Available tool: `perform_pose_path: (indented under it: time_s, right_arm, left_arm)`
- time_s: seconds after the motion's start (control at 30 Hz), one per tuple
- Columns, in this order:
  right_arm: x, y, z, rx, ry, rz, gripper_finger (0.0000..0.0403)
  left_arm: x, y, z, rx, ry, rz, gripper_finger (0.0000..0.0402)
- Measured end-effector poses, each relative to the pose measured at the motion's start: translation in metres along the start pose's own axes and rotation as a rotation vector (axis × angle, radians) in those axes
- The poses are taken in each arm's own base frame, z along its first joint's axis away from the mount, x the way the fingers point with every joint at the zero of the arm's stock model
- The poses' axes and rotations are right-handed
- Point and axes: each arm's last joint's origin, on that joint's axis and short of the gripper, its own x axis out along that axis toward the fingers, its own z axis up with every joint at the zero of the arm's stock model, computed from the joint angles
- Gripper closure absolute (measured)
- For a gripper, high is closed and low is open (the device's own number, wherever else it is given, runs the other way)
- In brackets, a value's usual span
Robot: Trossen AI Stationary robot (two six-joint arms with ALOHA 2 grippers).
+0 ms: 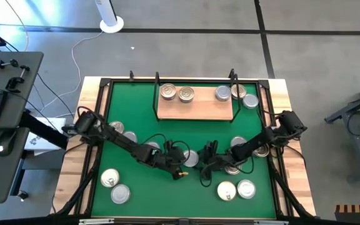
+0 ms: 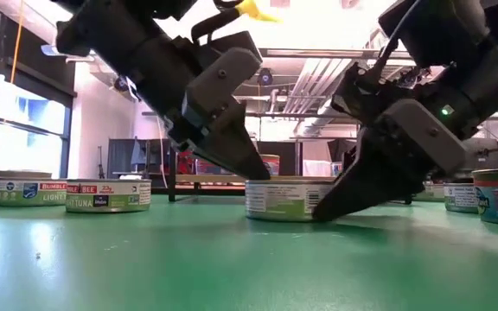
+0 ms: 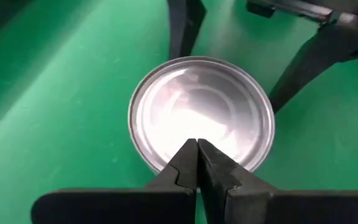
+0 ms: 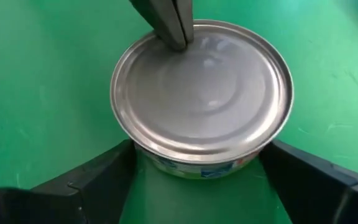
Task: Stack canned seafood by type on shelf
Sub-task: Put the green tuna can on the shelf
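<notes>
At the lower centre of the high view both arms meet over one silver-lidded can (image 4: 201,102) standing on the green mat (image 1: 136,194). The left pincer (image 3: 197,163) is closed tight, and its joined tips press down on the can's lid near the rim — probably to pin the tin so it cannot skate on the mat. The right pincer (image 4: 197,171) stands wide open with one finger on each side of the same can, low beside its wall and just clear of it; it grips nothing. In the low view the two pincers lean in from either side of the can like a tent, the right one's tips at the mat.

The shelf (image 1: 195,107) lies at the upper centre of the high view, well apart from this can. Two gold-lidded cans (image 1: 177,93) sit side by side at its left end, and silver-lidded ones (image 1: 230,93) at its right end, so the types are already kept apart there. More loose cans (image 1: 114,186) wait on the mat at lower left, with others at lower right and along the sides.

By its plain silver lid, this can looks bound for the shelf's right end. The next move calls for the right pincer to back away from the can while the left one stays.
</notes>
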Motion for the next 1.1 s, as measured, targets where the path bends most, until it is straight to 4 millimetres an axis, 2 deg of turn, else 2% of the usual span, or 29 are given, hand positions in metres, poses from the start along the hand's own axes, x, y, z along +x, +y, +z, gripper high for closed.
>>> perform_pose_path:
  time_s: [0.2,0.33,0.53,0.67,0.8,0.9,1.1]
  right_arm:
    - [0.002,0.008,0.011,-0.217,0.008,-0.023,0.0047]
    - [0.003,0.015,0.024,-0.288,0.078,-0.074,0.0046]
    - [0.002,0.022,0.040,-0.329,0.168,-0.100,0.0046]
    - [-0.001,0.022,0.049,-0.267,0.275,-0.123,0.0046]
    - [-0.006,0.026,0.046,-0.248,0.290,-0.177,0.0047]
    - [-0.011,0.030,0.035,-0.252,0.271,-0.216,0.0048]
    - [-0.020,0.045,0.018,-0.158,0.122,-0.266,0.0048]
  left_arm:
    - [0.006,0.000,-0.003,-0.008,0.017,-0.010,0.0401]
    - [0.006,0.000,-0.003,-0.010,0.019,-0.025,0.0401]
    - [0.006,0.000,-0.003,-0.010,0.023,-0.026,0.0401]
    - [0.007,0.001,-0.003,-0.014,0.017,-0.025,0.0401]
    - [0.007,0.001,-0.003,-0.013,0.019,-0.022,0.0401]
    - [0.007,0.001,-0.003,-0.012,0.022,-0.020,0.0401]
    - [0.007,0.001,-0.004,-0.013,0.021,-0.021,0.0401]
